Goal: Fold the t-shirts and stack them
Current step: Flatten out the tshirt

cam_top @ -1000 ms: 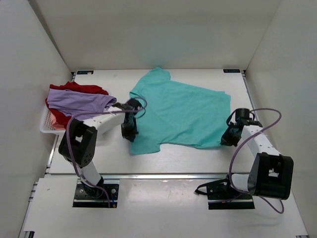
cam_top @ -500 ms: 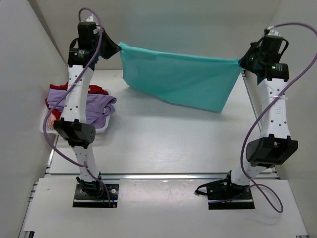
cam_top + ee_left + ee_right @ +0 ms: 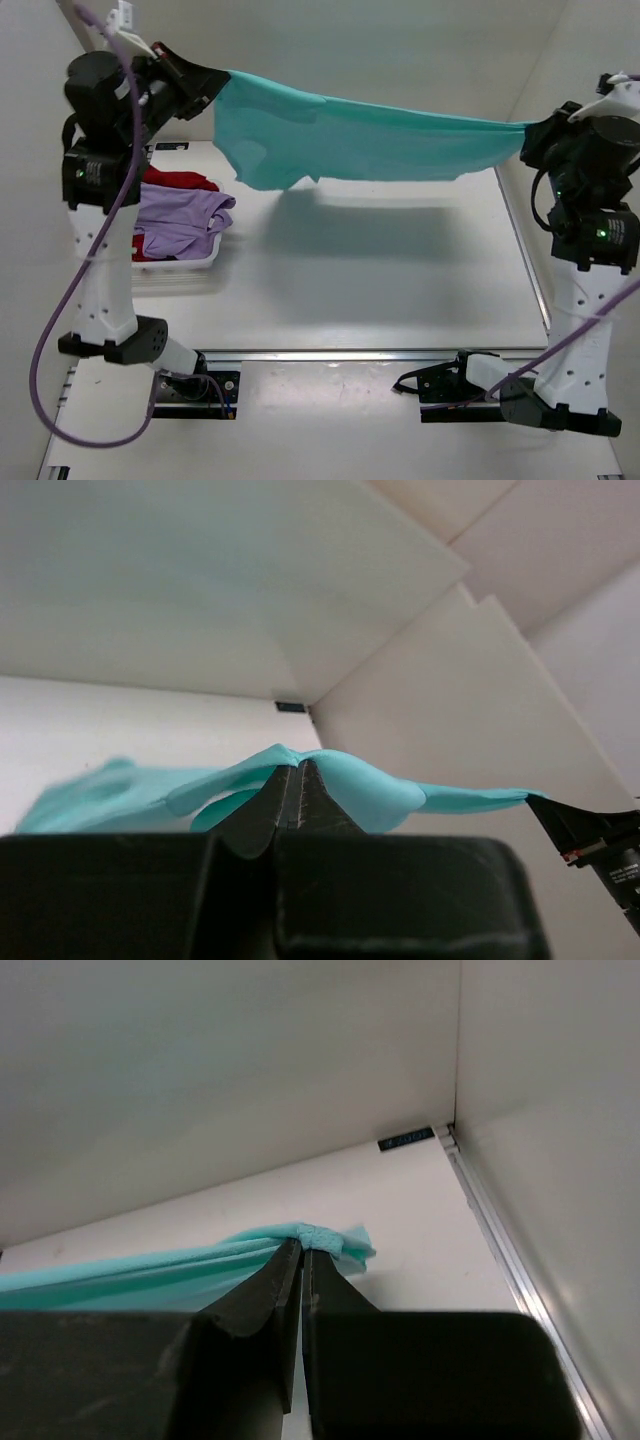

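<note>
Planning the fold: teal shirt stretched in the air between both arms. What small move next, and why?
Probably lower both arms together, jaws shut: the teal t-shirt hangs stretched between the left gripper and right gripper, above the table, not yet laid flat.

white basket (image 3: 178, 268), left side of white table (image 3: 380, 285)

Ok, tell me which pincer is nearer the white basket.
Left. The left pincer holds the teal t-shirt high up near the basket; the right pincer is across the table.

left gripper (image 3: 296, 780) clamped on teal t-shirt (image 3: 350, 785); cloth stretched toward right gripper (image 3: 585, 840)
</note>
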Available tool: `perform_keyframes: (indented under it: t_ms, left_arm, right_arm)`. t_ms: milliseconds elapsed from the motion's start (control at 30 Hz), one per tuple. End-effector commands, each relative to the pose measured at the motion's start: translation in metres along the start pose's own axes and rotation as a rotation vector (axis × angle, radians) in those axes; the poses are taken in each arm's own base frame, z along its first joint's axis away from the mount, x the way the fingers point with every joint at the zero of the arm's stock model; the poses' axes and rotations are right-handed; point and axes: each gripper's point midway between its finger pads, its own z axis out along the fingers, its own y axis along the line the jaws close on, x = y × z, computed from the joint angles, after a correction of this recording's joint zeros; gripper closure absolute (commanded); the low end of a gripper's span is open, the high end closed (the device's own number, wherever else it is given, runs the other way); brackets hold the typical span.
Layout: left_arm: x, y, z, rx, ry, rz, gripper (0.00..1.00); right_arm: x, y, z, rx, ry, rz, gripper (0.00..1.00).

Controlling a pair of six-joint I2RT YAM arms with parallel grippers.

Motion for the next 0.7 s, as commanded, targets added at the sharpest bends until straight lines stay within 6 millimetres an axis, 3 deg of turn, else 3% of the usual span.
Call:
perform_keyframes:
  t_ms: [0, 100, 200, 233, 267, 400, 533, 600, 667]
  left_arm:
    - [-0.020, -0.022, -0.026, 0.054, -0.075, -0.006, 1.00]
    - [-0.015, -0.023, -0.027, 0.062, -0.063, -0.031, 1.00]
    - [-0.011, -0.016, -0.012, 0.056, -0.050, -0.063, 1.00]
    - [-0.006, -0.008, 0.005, 0.041, -0.027, -0.068, 1.00]
    - [-0.009, -0.008, 0.004, 0.033, -0.041, -0.067, 1.00]
    - [0.011, 0.019, 0.048, -0.009, 0.024, -0.085, 1.00]
    - [0.030, 0.051, 0.092, -0.056, 0.085, -0.084, 1.00]
    - [0.042, 0.070, 0.114, -0.080, 0.116, -0.089, 1.00]
    - [0.045, 0.082, 0.126, -0.090, 0.125, -0.095, 1.00]
  right_arm:
    - [-0.045, -0.002, -0.022, 0.009, -0.132, -0.020, 1.00]
    - [-0.055, 0.003, -0.019, -0.001, -0.150, -0.040, 1.00]
    - [-0.050, 0.008, 0.002, -0.025, -0.124, -0.022, 1.00]
    - [-0.036, 0.010, 0.031, -0.034, -0.074, -0.011, 0.99]
    - [-0.033, 0.010, 0.032, -0.037, -0.066, -0.012, 0.99]
    - [-0.002, 0.021, 0.080, -0.098, 0.034, -0.001, 1.00]
    - [0.029, 0.021, 0.124, -0.110, 0.127, 0.029, 1.00]
    - [0.035, 0.019, 0.141, -0.114, 0.144, 0.025, 1.00]
    - [0.047, 0.016, 0.159, -0.118, 0.177, 0.041, 1.00]
